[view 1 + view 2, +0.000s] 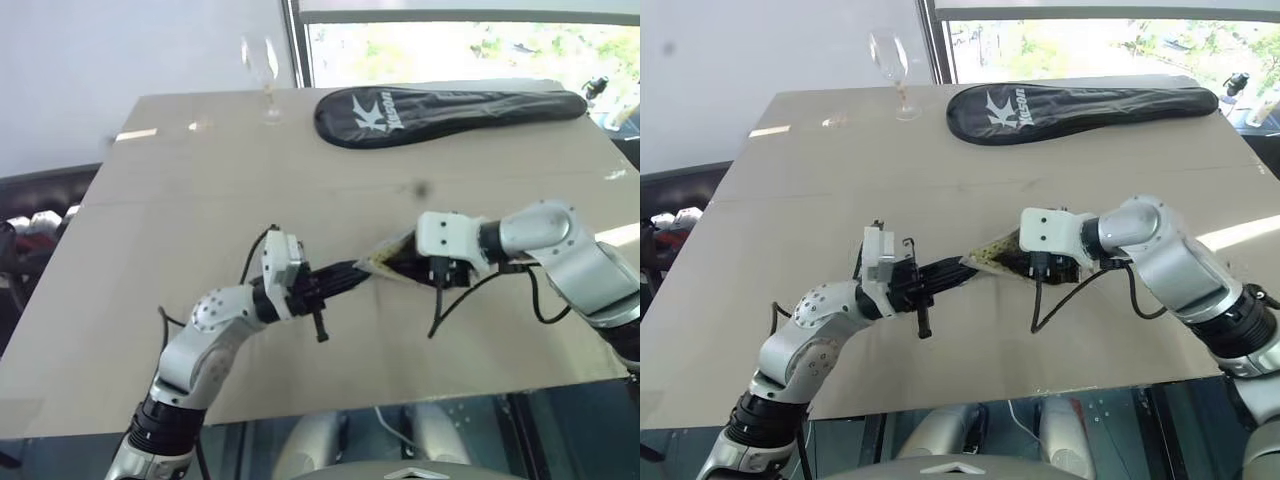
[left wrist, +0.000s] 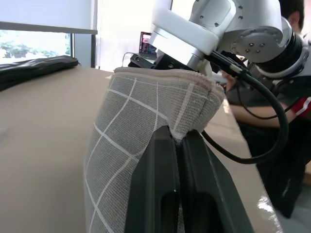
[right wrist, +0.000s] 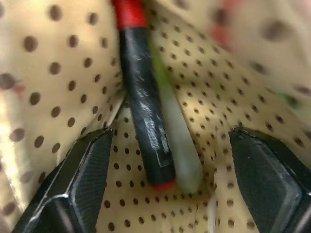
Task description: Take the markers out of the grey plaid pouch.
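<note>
Grey plaid pouch (image 2: 146,116) is held above the desk (image 1: 200,200), one edge pinched tight in the left gripper's (image 2: 177,145) closed jaws. Right gripper (image 3: 165,160) reaches into its dotted yellow lining, jaws spread wide and empty, on either side of a red-and-black marker (image 3: 143,111) and a green marker (image 3: 177,150) lying together.

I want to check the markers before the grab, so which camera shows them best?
The right wrist view: the markers lie side by side on the dotted lining between the open right gripper fingers, one black with red ends, one pale green. In the head views the grey plaid pouch hides them; in the left wrist view, its grey outside does.
</note>
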Controlling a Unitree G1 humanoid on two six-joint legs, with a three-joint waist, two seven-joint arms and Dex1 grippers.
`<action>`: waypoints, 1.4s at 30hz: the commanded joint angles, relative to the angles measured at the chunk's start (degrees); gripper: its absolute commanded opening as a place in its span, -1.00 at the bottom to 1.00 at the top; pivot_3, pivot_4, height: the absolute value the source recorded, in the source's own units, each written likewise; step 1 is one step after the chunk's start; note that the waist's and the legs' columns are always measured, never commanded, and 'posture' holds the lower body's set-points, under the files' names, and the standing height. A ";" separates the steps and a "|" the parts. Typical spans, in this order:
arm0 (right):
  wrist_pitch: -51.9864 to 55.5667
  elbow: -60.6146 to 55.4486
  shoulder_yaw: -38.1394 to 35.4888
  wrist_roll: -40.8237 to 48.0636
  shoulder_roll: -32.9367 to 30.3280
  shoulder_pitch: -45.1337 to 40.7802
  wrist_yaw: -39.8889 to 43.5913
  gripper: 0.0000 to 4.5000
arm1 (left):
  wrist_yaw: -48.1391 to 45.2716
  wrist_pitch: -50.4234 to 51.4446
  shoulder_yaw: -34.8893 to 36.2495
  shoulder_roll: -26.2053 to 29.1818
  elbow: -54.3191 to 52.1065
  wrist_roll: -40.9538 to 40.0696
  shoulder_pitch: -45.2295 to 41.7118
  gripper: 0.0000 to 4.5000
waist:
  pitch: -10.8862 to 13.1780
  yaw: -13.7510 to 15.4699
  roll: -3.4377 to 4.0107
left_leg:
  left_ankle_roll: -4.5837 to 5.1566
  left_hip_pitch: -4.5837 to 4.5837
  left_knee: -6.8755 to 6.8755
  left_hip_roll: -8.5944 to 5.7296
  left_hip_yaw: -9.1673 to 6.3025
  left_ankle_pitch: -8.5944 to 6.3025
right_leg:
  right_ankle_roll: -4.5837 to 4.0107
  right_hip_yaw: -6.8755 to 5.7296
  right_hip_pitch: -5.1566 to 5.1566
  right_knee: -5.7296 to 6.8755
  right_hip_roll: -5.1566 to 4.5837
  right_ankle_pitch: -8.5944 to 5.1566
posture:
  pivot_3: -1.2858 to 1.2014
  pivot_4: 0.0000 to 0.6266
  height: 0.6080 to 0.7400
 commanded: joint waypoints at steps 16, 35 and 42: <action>-8.27 10.62 8.30 -11.74 3.41 -0.06 -1.13 0.15 | -5.28 0.00 -1.41 -3.03 0.18 2.07 3.37 -1.00 | -0.01 0.11 -0.03 | 0.00 0.04 0.03 -0.03 0.01 0.00 | 0.00 -0.01 0.01 0.00 -0.03 0.00 | 0.03 -0.52 1.00; 9.08 3.85 -7.29 -0.33 10.55 2.02 -6.43 -0.78 | -6.64 -7.73 -0.36 -0.09 3.57 10.21 2.73 -1.00 | 0.00 0.06 -0.03 | -0.01 0.03 0.00 -0.01 -0.01 0.00 | -0.01 0.06 0.00 -0.01 -0.02 0.00 | 0.03 -0.52 1.00; 20.51 9.07 -15.82 7.01 19.68 0.94 -13.68 -0.78 | -7.31 -7.93 0.26 0.46 4.50 10.41 2.86 -1.00 | -0.01 -0.08 -0.04 | -0.01 0.04 -0.01 -0.01 -0.03 0.00 | -0.01 0.09 0.00 0.02 -0.01 0.00 | 0.03 -0.52 1.00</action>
